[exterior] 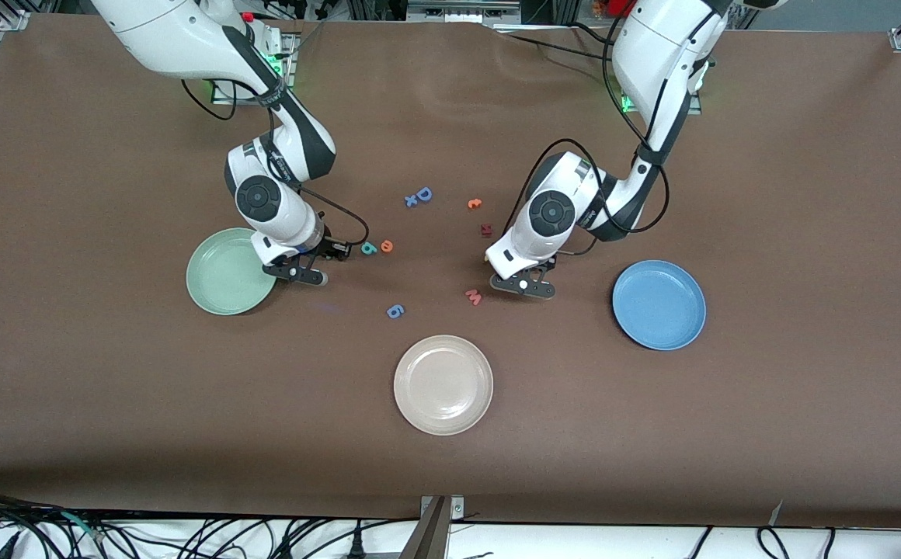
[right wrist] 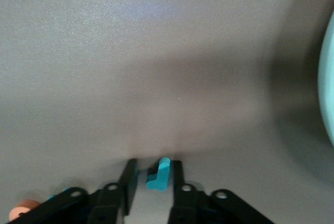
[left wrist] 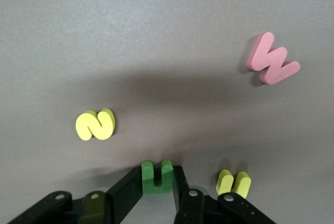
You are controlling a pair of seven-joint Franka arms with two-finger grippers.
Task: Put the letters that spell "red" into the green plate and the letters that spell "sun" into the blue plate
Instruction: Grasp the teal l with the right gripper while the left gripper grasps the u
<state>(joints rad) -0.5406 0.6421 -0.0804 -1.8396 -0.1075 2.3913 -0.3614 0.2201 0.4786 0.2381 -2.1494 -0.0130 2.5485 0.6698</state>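
Green "n" [left wrist: 157, 177] pinched by left tool [left wrist: 159, 190]; right tool [right wrist: 154, 182] closing on teal "r" [right wrist: 159, 174].

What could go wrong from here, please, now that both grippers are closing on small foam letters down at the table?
1. The left gripper pinches the green "n" only near its fingertips, so the letter could slip out on lifting.
2. The yellow "u" lies right beside one finger, so it may get nudged away.
3. The right gripper is still closing on the teal "r"; it could twist or drop before reaching the green plate.
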